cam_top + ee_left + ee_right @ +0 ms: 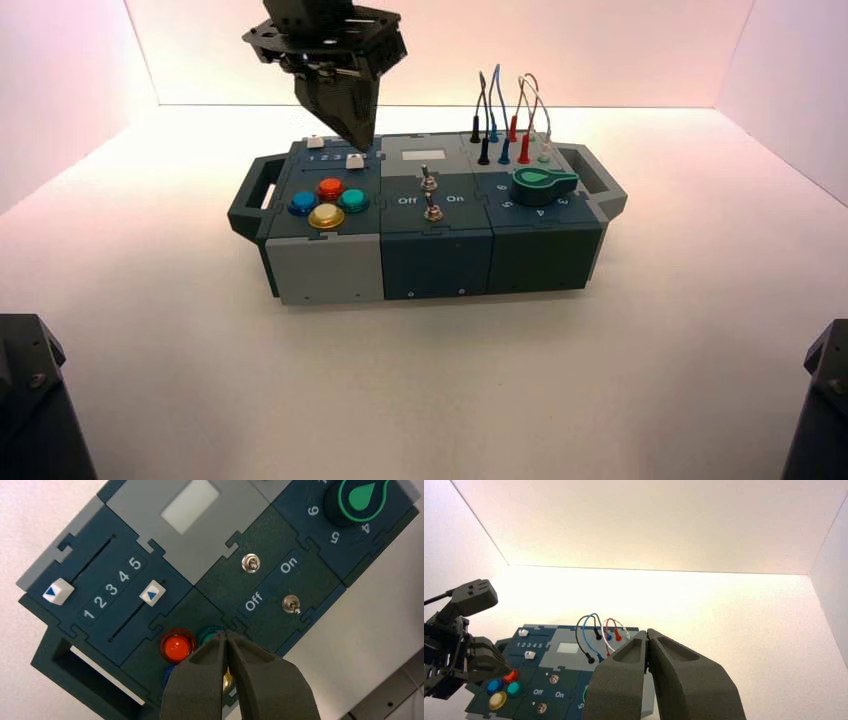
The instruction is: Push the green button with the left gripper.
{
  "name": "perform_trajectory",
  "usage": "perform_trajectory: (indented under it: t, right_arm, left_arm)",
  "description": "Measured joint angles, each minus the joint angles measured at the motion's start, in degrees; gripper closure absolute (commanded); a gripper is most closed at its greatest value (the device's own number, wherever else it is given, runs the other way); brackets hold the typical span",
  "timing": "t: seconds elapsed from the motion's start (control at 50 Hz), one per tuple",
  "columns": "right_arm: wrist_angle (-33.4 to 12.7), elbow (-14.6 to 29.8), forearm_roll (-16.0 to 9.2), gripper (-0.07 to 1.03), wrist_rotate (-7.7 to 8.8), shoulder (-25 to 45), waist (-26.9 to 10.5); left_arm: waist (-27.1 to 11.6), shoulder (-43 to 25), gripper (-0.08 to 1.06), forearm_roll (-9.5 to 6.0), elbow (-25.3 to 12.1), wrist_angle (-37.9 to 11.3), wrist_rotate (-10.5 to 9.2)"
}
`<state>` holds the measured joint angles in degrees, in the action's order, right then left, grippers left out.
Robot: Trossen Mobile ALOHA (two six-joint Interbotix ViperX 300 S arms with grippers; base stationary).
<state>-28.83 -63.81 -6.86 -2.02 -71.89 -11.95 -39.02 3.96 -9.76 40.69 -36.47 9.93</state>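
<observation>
The green button (353, 199) is a small teal dome on the box's left module, grouped with a red button (330, 187), a blue one (302, 203) and a yellow one (326, 216). My left gripper (362, 140) hangs above that end of the box, pointing down, fingers shut on nothing. In the left wrist view its tip (226, 636) covers most of the green button (209, 634), beside the red button (177, 646). Whether it touches cannot be told. My right gripper (647, 632) is shut and held back from the box, out of the high view.
Behind the buttons are two white sliders (58, 591) (152, 592) beside numbers 1 to 5. Two toggle switches (427, 182) (432, 210) stand at the Off/On lettering. A dark green knob (543, 182) and looped wires (505, 120) fill the right end. Black blocks (30, 400) sit at the front corners.
</observation>
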Motion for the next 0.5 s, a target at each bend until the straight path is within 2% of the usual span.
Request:
perform_trajectory:
  t: [0.24, 0.5]
  right_arm:
    - [-0.1, 0.0, -0.1, 0.99, -0.09, 0.6, 0.0]
    - [-0.2, 0.0, -0.1, 0.99, -0.18, 0.6, 0.0]
  left_arm:
    - [0.0, -3.1, 1.01, 1.05, -0.4, -0.4, 0.97]
    - [0.0, -6.8, 1.01, 1.14, -1.2, -1.0, 1.41]
